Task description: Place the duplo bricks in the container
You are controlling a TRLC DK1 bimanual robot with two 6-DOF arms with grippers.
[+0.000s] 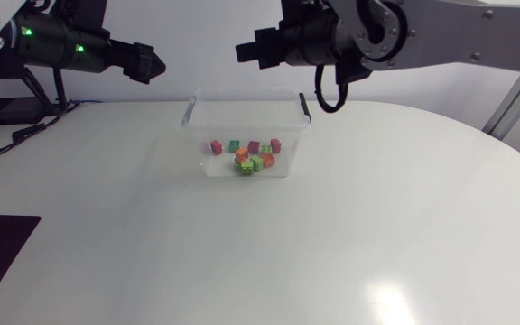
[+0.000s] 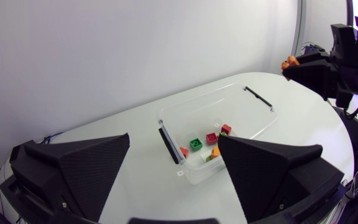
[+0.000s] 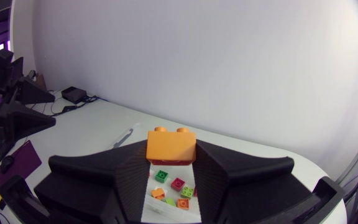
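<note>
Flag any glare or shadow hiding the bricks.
Head view: one glare patch on the table, far from the container; bricks clear. Left wrist view: even light, no glare. Right wrist view: no glare; the orange brick hides part of the container.

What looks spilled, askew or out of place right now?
Nothing stands out. The clear container sits upright, the coloured duplo bricks lie inside it, none on the table, and the right arm's jaws hold an orange duplo brick above it.

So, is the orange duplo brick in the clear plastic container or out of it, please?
Out: the orange duplo brick is gripped in the right tool, above the clear plastic container.
</note>
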